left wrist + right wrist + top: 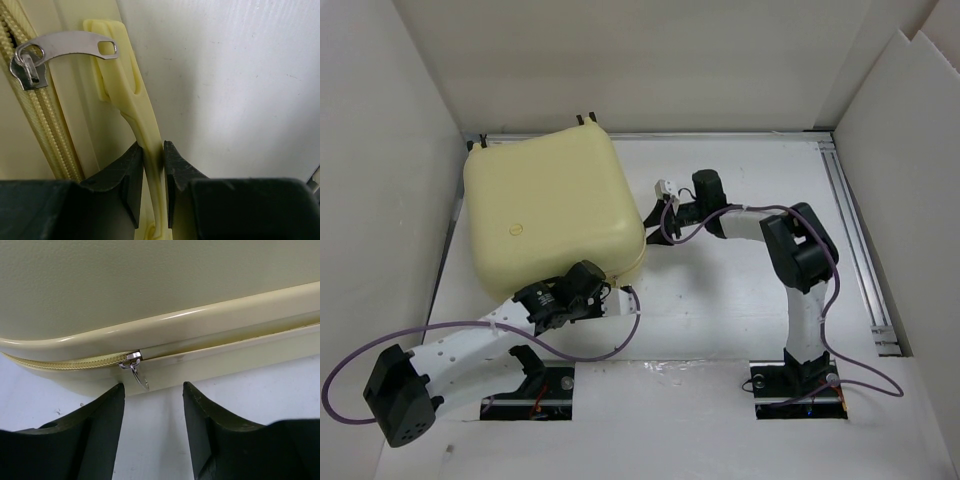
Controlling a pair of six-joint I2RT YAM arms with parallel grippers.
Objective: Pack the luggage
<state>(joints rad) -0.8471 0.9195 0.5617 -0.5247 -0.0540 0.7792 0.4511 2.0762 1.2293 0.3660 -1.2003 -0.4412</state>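
The luggage (550, 210) lies flat and closed at the table's back left, pale yellow shell up. My left gripper (618, 290) is at its near right corner. In the left wrist view this gripper (153, 150) is shut on the luggage's thin yellow handle (142, 115), with a flat metal zipper pull (75, 45) lying beside the zipper teeth (45, 125). My right gripper (653, 216) is at the luggage's right side. In the right wrist view it (153, 387) stands open just short of a small metal zipper pull (137, 372) hanging from the shell's seam (150, 290); nothing is between its fingers.
White walls enclose the table on three sides, and a metal rail (855, 230) runs along the right edge. Purple cables (470, 325) loop from both arms across the near table. Bare white tabletop (720, 300) lies between the arms.
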